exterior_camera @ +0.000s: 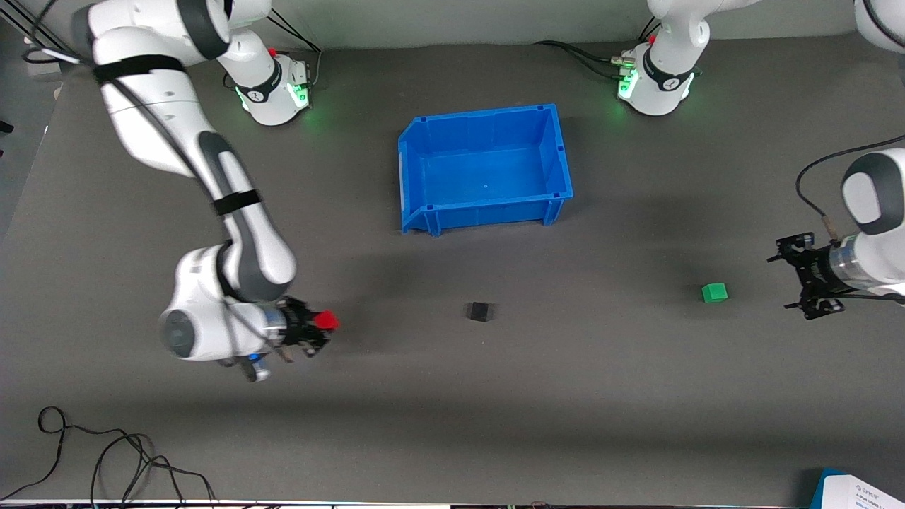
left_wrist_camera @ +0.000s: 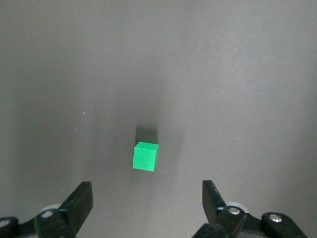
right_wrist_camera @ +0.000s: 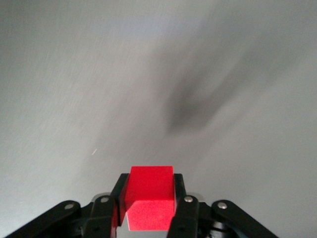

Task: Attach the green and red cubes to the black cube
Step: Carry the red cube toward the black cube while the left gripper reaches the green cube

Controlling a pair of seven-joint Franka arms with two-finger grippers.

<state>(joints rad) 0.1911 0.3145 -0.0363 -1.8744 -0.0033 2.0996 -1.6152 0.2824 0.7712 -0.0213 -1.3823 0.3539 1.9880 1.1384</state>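
Note:
The black cube (exterior_camera: 479, 312) sits alone on the dark table, nearer the front camera than the blue bin. My right gripper (exterior_camera: 323, 329) is shut on the red cube (exterior_camera: 326, 320) and holds it low over the table toward the right arm's end. The right wrist view shows the red cube (right_wrist_camera: 148, 198) clamped between the fingers of that gripper (right_wrist_camera: 149, 181). The green cube (exterior_camera: 715, 293) rests on the table toward the left arm's end. My left gripper (exterior_camera: 780, 283) is open and empty just beside it. In the left wrist view the green cube (left_wrist_camera: 146, 156) lies ahead of the spread gripper (left_wrist_camera: 147, 186).
An empty blue bin (exterior_camera: 488, 212) stands in the middle of the table, closer to the robot bases. Loose black cables (exterior_camera: 106, 452) lie near the front edge at the right arm's end. A white sheet (exterior_camera: 859, 491) sits at the front corner at the left arm's end.

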